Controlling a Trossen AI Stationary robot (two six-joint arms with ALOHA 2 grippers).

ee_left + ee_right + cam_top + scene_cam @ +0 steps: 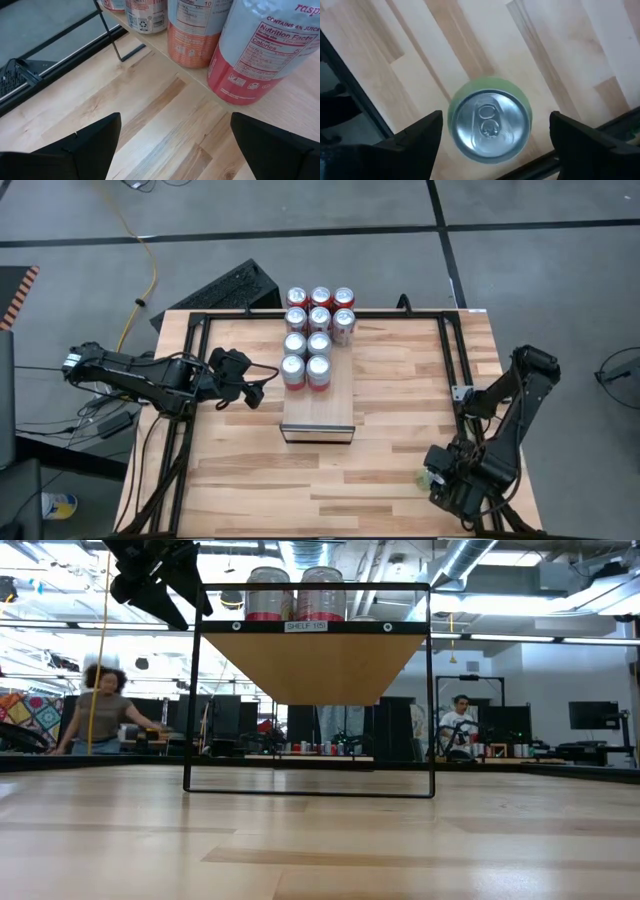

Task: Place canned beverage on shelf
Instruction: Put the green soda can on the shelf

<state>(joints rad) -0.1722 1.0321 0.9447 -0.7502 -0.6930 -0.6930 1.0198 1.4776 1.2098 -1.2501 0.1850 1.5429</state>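
Reaching for green can [490, 120], not yet gripped.
Right claw [492, 137] wide, can between fingers below; next close, lift to shelf [318, 408]. Left claw [172, 145] wide beside shelf cans [260, 47].

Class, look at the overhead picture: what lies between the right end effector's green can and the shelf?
Only bare wooden tabletop lies between the green can, under the open right end effector, and the shelf, in the high view.

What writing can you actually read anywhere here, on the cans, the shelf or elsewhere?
"SHELF 1151", roughly; small white label on the shelf front edge.
"Nutrition Facts", "Calories", "CONTAINS 4% JUICE", "rasp...": nearest can.
"10": next can; its other print is too blurred.
Green can top: no text.
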